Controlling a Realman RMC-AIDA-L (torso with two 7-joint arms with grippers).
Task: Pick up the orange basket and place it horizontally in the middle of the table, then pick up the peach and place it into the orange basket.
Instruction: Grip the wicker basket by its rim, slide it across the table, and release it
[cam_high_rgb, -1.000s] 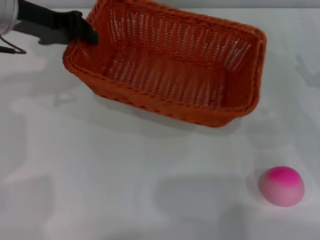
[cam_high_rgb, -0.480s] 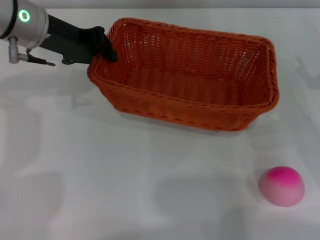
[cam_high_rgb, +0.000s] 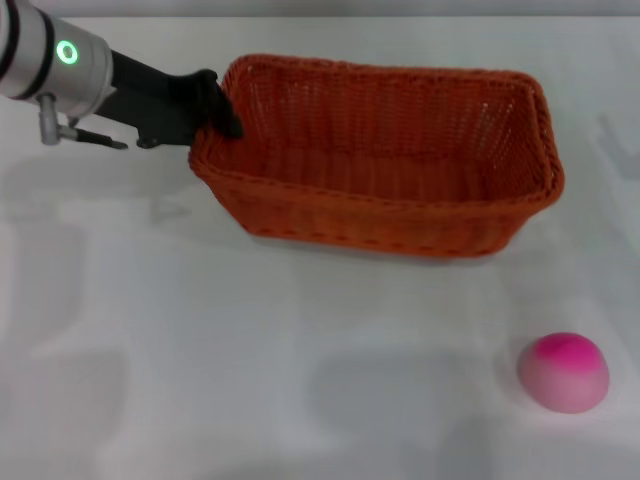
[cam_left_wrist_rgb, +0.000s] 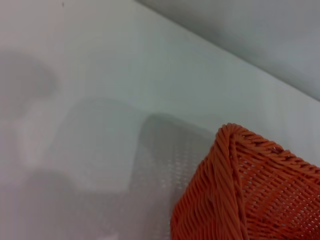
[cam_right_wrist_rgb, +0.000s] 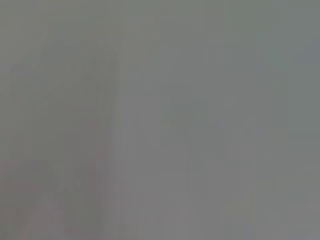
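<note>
Table (cam_high_rgb: 200, 350): white, broad bare stretch at front. Orange basket (cam_high_rgb: 385, 160): far centre, long side across. Left gripper (cam_high_rgb: 215, 105): pinching basket's left rim. Peach (cam_high_rgb: 563, 372): front right, well apart from basket.

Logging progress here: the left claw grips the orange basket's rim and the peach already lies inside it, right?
Not quite. The head view shows the left claw gripping the orange basket by its rim, but the peach lies outside it on the table.
</note>
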